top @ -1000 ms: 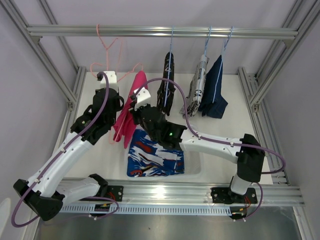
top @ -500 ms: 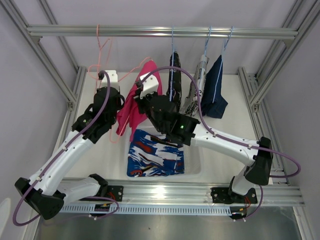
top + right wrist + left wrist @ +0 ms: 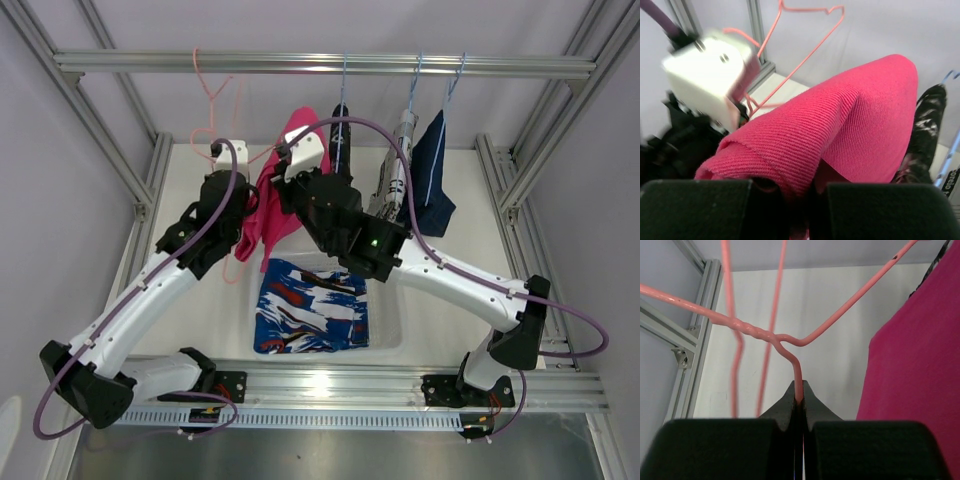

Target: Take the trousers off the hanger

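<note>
Under the rail, pink trousers: held up beside the hanger.
Left claw: closed on hanger wire.
Right claw: closed on a trousers fold.
Feel: soft, light, floppy; best pinched at a thick fold.

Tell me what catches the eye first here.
The pink trousers at centre, bunched in the right tool, stand out most. Beside them, the left tool pinches the pink hanger by its wire. A blue patterned pair lies flat in a clear tray, nearer the arms' bases.
</note>
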Motion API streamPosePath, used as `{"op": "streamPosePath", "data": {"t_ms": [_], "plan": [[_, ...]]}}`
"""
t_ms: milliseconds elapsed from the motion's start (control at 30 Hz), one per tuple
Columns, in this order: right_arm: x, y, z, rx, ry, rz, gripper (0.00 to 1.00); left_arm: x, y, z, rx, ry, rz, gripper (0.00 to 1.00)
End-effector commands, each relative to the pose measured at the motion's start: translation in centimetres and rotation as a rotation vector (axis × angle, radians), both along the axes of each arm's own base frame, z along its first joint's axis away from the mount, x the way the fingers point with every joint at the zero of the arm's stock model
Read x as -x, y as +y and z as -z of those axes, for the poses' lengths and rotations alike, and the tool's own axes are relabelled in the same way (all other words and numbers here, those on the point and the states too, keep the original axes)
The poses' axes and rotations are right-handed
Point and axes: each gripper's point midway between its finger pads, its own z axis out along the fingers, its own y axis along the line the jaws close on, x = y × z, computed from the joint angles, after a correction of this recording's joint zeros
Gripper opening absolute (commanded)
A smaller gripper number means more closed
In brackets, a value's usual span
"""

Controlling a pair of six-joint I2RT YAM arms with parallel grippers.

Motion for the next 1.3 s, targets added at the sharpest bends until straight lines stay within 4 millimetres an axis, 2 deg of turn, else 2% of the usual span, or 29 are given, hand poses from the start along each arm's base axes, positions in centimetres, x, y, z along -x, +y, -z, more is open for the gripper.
{"op": "streamPosePath", "data": {"t_ms": [0,233,367,433,500,533,600,633,733,767,800,833,867,967,1000,1067,1100,1167,1200,1233,1267], "plan": [[1.2,-3.7,-11.4,-0.248,-0.148,0.015,0.0,-0.5,-0.4,-0.7,-0.004,-0.009,0.019,0.0],[2.1,-5.5,-13.2,-0.261,-0.163,0.016,0.0,-0.8,-0.4,-0.1,-0.027,0.016,0.015,0.0],[3.3,-6.7,-13.7,-0.265,-0.164,0.002,0.0,-0.8,-0.1,-0.2,-0.043,0.015,0.005,0.0],[3.7,-6.7,-12.7,-0.241,-0.156,-0.01,0.0,-0.9,0.4,-0.2,-0.043,0.011,-0.01,0.01],[4.2,-7.4,-12.5,-0.237,-0.157,-0.012,0.0,-0.9,1.0,-0.6,-0.038,-0.006,-0.026,0.01],[4.3,-7.2,-11.2,-0.214,-0.144,-0.02,0.0,-1.0,1.7,-0.7,-0.035,-0.012,-0.044,0.01],[4.8,-7.9,-10.8,-0.215,-0.138,-0.028,0.0,-1.0,3.1,-1.2,-0.032,-0.024,-0.083,0.01],[4.9,-7.7,-8.7,-0.163,-0.111,-0.032,0.0,-1.0,3.3,-1.3,-0.023,-0.027,-0.084,0.01],[5.7,-9.1,-7.6,-0.158,-0.092,-0.032,0.0,-0.8,3.6,-1.8,0.006,-0.04,-0.083,0.01],[5.7,-9.3,-5.9,-0.127,-0.072,-0.026,0.0,-0.8,3.6,-1.8,0.005,-0.04,-0.081,0.01],[5.9,-9.6,-5.2,-0.122,-0.063,-0.026,0.0,-0.8,3.6,-1.9,0.008,-0.041,-0.08,0.0],[6.4,-10.7,-5.5,-0.145,-0.063,-0.026,0.0,-0.7,3.6,-1.9,0.01,-0.043,-0.079,0.01],[6.4,-10.8,-3.5,-0.115,-0.044,-0.025,0.0,-0.7,3.6,-2.0,0.011,-0.044,-0.077,0.01],[7.1,-12.8,-2.0,-0.123,-0.021,-0.01,0.0,-0.7,3.6,-2.0,0.009,-0.044,-0.078,0.01],[7.1,-13.0,0.0,-0.092,-0.003,-0.003,0.0,-0.7,3.6,-2.0,0.007,-0.044,-0.078,0.0],[7.4,-14.4,0.9,-0.098,0.01,0.013,0.0,-0.6,3.6,-2.1,0.012,-0.048,-0.075,0.01],[7.5,-14.7,2.6,-0.07,0.025,0.022,0.0,-0.6,3.6,-2.1,0.013,-0.048,-0.073,0.0],[7.8,-16.1,3.4,-0.085,0.042,0.044,0.0,-0.6,3.5,-2.0,0.015,-0.046,-0.069,0.01],[7.8,-16.5,4.8,-0.066,0.055,0.054,0.0,-0.6,3.5,-2.1,0.016,-0.047,-0.067,0.01],[7.8,-17.1,5.3,-0.062,0.063,0.068,0.0,-0.6,3.4,-2.1,0.015,-0.047,-0.065,0.0],[8.1,-18.0,5.1,-0.08,0.061,0.072,0.0,-0.6,3.5,-2.1,0.014,-0.045,-0.065,0.01]]}}
